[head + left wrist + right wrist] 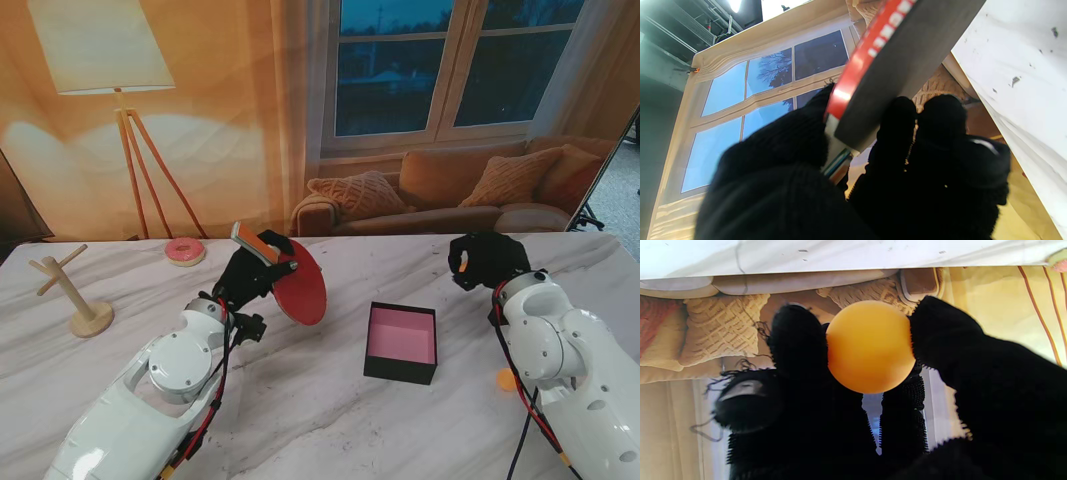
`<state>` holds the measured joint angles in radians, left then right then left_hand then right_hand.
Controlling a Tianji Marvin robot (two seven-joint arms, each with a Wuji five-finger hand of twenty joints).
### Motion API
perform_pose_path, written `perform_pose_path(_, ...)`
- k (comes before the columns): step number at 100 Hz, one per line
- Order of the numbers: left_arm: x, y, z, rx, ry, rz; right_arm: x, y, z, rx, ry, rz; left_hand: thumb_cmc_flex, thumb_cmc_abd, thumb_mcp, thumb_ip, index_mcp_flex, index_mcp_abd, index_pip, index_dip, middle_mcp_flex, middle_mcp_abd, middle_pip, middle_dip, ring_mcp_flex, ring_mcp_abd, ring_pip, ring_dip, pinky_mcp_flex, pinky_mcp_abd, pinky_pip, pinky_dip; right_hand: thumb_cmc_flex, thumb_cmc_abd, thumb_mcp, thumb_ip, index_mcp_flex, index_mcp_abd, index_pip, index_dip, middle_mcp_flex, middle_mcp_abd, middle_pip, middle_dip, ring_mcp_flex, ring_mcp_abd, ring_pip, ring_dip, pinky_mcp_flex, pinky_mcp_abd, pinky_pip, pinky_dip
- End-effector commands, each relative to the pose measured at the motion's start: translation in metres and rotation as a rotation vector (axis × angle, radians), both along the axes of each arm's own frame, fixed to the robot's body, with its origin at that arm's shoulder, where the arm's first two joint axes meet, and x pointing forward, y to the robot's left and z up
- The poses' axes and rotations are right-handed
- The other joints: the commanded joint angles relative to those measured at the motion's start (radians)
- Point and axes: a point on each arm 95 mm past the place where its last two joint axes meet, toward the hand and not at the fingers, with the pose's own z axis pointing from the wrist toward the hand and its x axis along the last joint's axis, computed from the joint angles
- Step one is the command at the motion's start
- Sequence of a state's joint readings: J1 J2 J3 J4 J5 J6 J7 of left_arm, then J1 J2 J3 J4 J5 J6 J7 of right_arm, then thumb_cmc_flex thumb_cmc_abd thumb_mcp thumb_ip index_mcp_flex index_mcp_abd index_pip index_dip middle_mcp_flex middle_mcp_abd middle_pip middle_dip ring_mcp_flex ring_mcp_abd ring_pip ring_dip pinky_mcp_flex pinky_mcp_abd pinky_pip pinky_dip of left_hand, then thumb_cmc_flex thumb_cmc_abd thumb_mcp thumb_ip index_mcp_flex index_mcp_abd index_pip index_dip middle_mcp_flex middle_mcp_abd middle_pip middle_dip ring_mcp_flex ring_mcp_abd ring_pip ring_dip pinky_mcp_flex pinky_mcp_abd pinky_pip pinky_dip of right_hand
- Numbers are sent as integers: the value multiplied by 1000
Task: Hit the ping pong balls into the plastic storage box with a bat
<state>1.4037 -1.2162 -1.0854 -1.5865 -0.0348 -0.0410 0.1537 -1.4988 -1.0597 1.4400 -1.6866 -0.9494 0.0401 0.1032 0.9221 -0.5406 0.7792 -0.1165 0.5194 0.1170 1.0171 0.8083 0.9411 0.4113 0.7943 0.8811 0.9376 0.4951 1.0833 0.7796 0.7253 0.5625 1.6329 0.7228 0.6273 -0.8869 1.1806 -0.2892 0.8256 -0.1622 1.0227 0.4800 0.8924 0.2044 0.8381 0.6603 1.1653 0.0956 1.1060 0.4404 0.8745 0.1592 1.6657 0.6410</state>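
Note:
My left hand point(250, 272) in its black glove is shut on the handle of a red bat point(301, 286), held off the table left of the box, blade tilted toward the box. Its red edge and grey face fill the left wrist view, where the bat point(887, 60) sits between my fingers point(940, 116). A black storage box point(402, 343) with a pink inside stands open at the table's middle. My right hand point(487, 260) is raised right of the box, pinching an orange ping pong ball point(870, 346) point(464, 266). A second orange ball point(506, 379) lies beside my right arm.
A wooden peg stand point(78, 297) stands at the far left of the marble table point(330, 420). A pink doughnut point(185, 251) lies near the table's far edge. Behind the table hangs a printed backdrop of a lamp, sofa and window.

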Motion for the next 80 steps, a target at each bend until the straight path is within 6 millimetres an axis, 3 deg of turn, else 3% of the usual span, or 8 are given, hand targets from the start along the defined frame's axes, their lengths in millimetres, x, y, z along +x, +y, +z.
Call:
perform_pose_path(1, 2, -9, 3, -18, 3, -41, -1, 7, 8, 2, -13, 23, 43, 15, 65, -21, 20, 40, 46, 15, 25, -106, 37, 39, -9, 118, 36, 8, 10, -95, 57, 7, 155, 69, 78, 22, 100, 47, 86, 29, 69, -65, 59, 30, 34, -45, 39, 18, 39, -62, 87, 6)
perform_pose_path(46, 8, -35, -6, -82, 64, -117, -5, 36, 27, 58, -37, 136, 16, -6, 110, -30, 33, 34, 54, 28, 37, -113, 35, 51, 0, 120, 41, 11, 18, -94, 62, 9, 156, 74, 71, 24, 99, 45, 80, 34, 69, -65, 58, 31, 32, -49, 34, 30, 34, -67, 84, 6)
perform_pose_path(80, 3, -25, -15, -49, 87, -128, -4, 68, 35, 114, -37, 209, -10, -30, 168, -40, 49, 18, 72, 49, 48, -122, 40, 63, 6, 117, 53, 20, 30, -95, 73, 7, 157, 76, 68, 24, 98, 44, 78, 37, 70, -68, 54, 31, 31, -50, 31, 34, 34, -70, 83, 7)
